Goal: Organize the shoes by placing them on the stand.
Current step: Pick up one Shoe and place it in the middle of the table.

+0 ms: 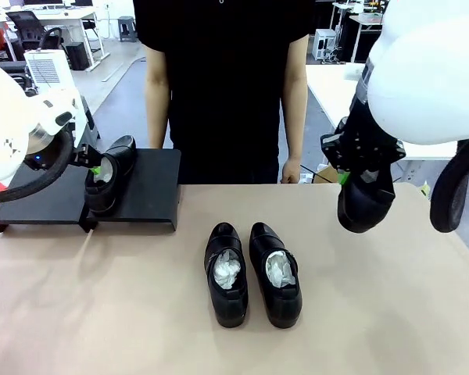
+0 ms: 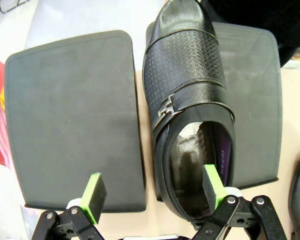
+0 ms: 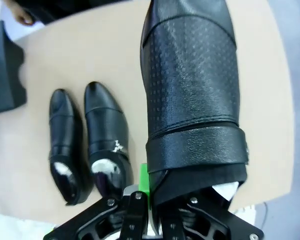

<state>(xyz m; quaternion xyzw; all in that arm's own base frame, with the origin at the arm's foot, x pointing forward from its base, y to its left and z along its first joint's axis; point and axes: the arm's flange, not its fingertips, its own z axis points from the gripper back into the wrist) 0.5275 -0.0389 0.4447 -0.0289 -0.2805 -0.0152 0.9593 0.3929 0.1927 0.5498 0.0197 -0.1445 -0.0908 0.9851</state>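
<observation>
One black shoe (image 1: 109,178) lies on the stand (image 1: 152,195) at the far left, toe pointing away. In the left wrist view my left gripper (image 2: 154,189) is open, one green pad inside the opening of this shoe (image 2: 187,95) and the other outside it, over the stand's bare left half (image 2: 72,120). Two more shoes (image 1: 225,275) (image 1: 275,275) lie side by side mid-table, white paper inside. My right gripper (image 1: 350,176) is shut on the heel rim of a fourth shoe (image 1: 365,201), which hangs heel-down above the table's right side. The right wrist view shows that shoe (image 3: 190,100) close up.
A person in black stands at the far edge, one hand (image 1: 291,170) by the table. Bare table lies between the stand and the shoe pair (image 3: 85,145). The stand's corner (image 3: 5,75) is far from the right gripper (image 3: 152,187).
</observation>
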